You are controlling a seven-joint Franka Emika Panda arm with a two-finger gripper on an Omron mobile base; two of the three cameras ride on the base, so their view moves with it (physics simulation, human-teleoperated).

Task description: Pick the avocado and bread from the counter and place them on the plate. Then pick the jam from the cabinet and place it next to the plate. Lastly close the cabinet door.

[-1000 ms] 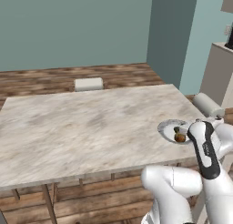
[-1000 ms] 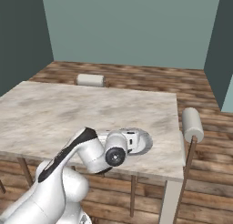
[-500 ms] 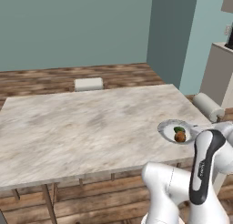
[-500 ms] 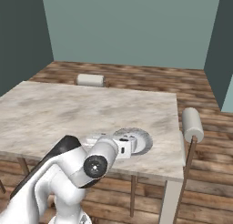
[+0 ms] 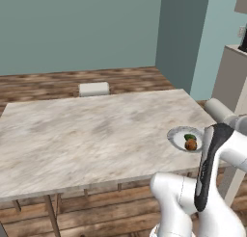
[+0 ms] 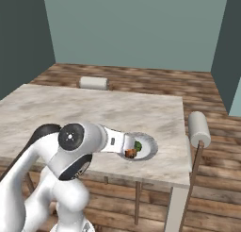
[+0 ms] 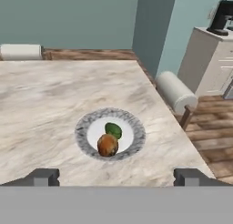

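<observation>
With the gripper (image 7: 116,176) empty and its fingers spread wide, the avocado (image 7: 113,129) and bread (image 7: 107,145) touched on the plate (image 7: 84,137) near the counter (image 7: 54,100) edge, where a careless arm swing risked knocking them off

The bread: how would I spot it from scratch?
Find the big pale marble counter, then the round white plate with a grey speckled rim near its right-hand edge. Two small lumps sit touching in the plate's middle. The bread is the orange-brown ball; the avocado beside it is dark green.
</observation>
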